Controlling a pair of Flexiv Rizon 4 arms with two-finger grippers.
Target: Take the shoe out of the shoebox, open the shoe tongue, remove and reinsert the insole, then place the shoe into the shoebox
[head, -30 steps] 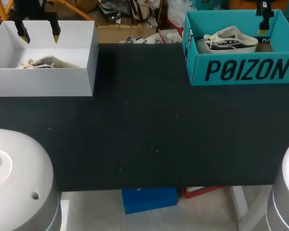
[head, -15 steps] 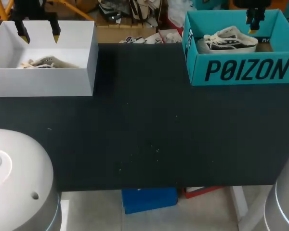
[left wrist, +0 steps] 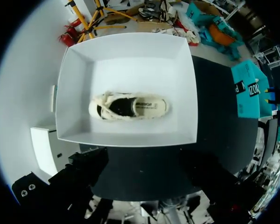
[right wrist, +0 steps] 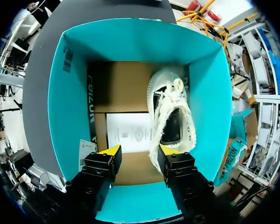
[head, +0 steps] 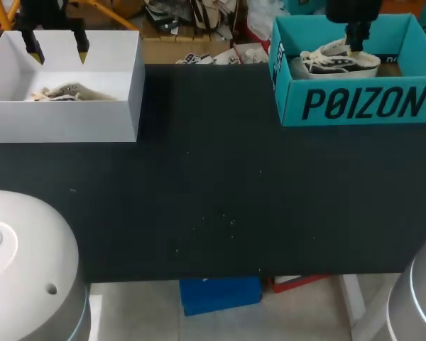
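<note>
A white-and-black shoe [head: 337, 60] lies in the teal shoebox [head: 291, 99] at the back right. My right gripper [head: 355, 44] hangs over the shoe's heel end, inside the box. In the right wrist view the right gripper [right wrist: 140, 151] stands open. The box's cardboard floor shows between its fingers, and the shoe [right wrist: 170, 114] lies ahead of one fingertip [right wrist: 170, 150], beside the teal wall [right wrist: 65, 107]. My left gripper [head: 57, 51] is open above the white box [head: 64, 124], which holds a cream shoe [head: 67, 92]. That cream shoe [left wrist: 128, 106] sits upright in the white box [left wrist: 186, 93].
The black tabletop [head: 213, 185] stretches between the two boxes and toward the front edge. The white box stands at the back left, the teal one at the back right. The teal box [left wrist: 247, 91] shows far off in the left wrist view.
My right gripper has moved left and down into the teal box, ending over the shoe, and its fingers have drawn closer together. The left arm has kept still.
</note>
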